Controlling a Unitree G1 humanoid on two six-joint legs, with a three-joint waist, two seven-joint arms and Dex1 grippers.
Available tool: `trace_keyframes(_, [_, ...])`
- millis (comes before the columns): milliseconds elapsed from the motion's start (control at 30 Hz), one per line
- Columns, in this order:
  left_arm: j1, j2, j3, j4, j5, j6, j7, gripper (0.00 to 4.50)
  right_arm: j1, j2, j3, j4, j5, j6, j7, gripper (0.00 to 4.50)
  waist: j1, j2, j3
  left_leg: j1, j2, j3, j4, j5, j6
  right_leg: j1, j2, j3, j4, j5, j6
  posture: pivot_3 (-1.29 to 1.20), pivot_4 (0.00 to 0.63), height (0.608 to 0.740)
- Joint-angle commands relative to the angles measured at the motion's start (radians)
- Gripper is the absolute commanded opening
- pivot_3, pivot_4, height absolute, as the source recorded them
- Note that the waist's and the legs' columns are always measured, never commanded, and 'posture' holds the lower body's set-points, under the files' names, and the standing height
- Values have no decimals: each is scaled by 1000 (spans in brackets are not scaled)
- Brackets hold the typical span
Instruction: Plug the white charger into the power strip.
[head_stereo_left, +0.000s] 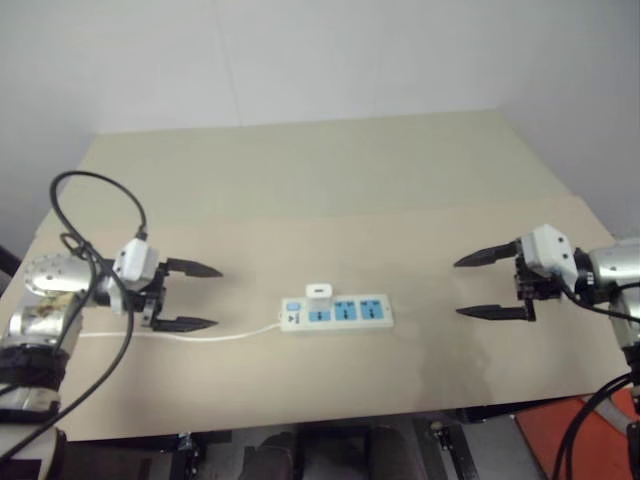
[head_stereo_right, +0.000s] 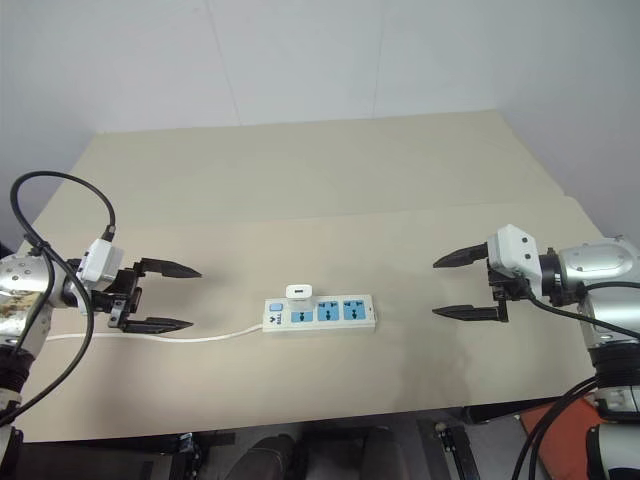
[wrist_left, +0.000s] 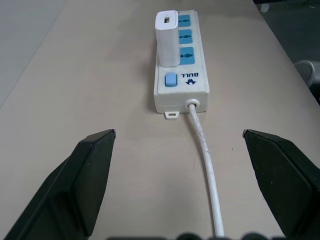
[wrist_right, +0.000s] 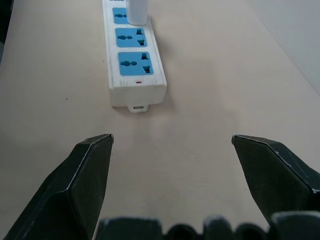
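The power strip (head_stereo_left: 352, 322) lies in the middle of the beige table, its three blue sockets facing up and its white cord (head_stereo_left: 225, 336) trailing to the left. The white charger (head_stereo_left: 319, 291) stands upright on the socket beside the blue switch (wrist_left: 171, 79), and its prongs are hidden. My left gripper (head_stereo_left: 217, 296) hovers open to the left of the strip, over the cord, pointing at the switch end. My right gripper (head_stereo_left: 458, 288) hovers open well to the right, pointing at the strip's other end (wrist_right: 137, 95). Nothing sits between either pair of fingers.
The beige table (head_stereo_left: 330, 190) reaches back to a pale wall. Its front edge (head_stereo_left: 300, 430) runs well below the strip. Black cables (head_stereo_left: 95, 260) loop over my left arm. An orange patch of floor (head_stereo_left: 590, 440) shows past the table's front right corner.
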Motion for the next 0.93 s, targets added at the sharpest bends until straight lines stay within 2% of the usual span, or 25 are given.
trace_keyframes(33, [-20,6,3,2,-11,-8,-4,4475,0,-25,-35,-13,-2,-23,17,4500,1,0,0,0,0,0,0,0,0,0,0,0,0,0,0,0,150,740])
trace_keyframes(533, [-38,-18,15,23,20,-13,-4,4475,41,-44,-45,-66,-19,-38,-29,4500,10,0,0,0,0,3,1,0,0,0,0,0,0,0,0,0,150,740])
trace_keyframes(933, [-24,19,18,55,6,-33,-4,4475,19,-35,-8,-187,-43,31,-71,4500,10,0,0,0,1,5,2,0,0,-1,0,2,0,0,0,0,150,740])
